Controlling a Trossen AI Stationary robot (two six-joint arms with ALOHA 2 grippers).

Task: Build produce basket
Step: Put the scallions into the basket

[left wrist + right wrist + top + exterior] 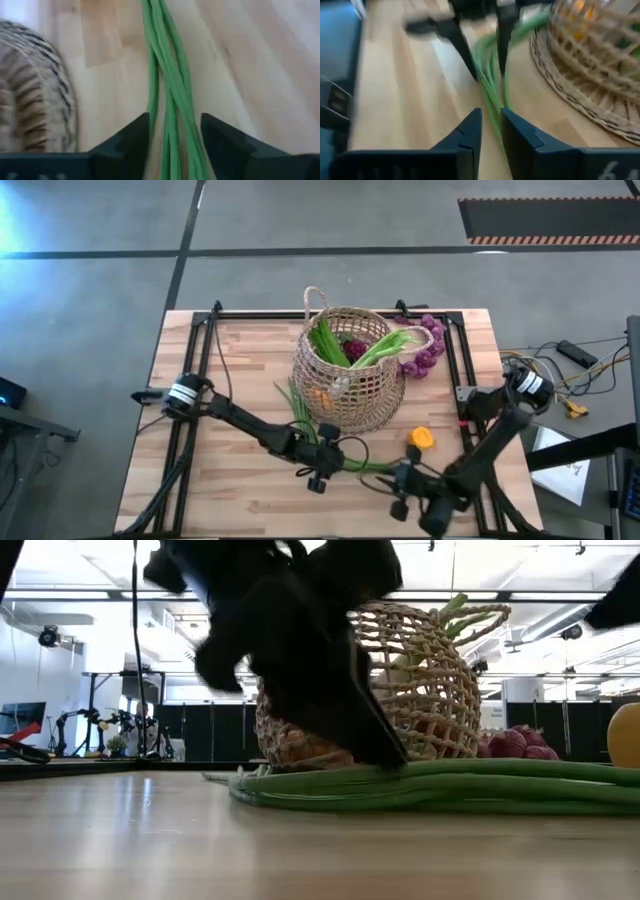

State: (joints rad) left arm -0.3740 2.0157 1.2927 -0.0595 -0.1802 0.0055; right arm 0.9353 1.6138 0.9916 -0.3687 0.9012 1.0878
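Risk: our left gripper stands half-open astride the green stalks near the worktop's front edge; our right gripper, nearly shut, hovers above them; if both grip, opposing pulls could tear them

Upright wicker basket — greens, perhaps an onion inside — green stalks flat alongside.

- A wooden table fills the centre, its planks pale.
- A woven basket stands on it.
- Loose cables trail off the table at 3 o'clock.
- A striped floor mat sits at 1 o'clock.
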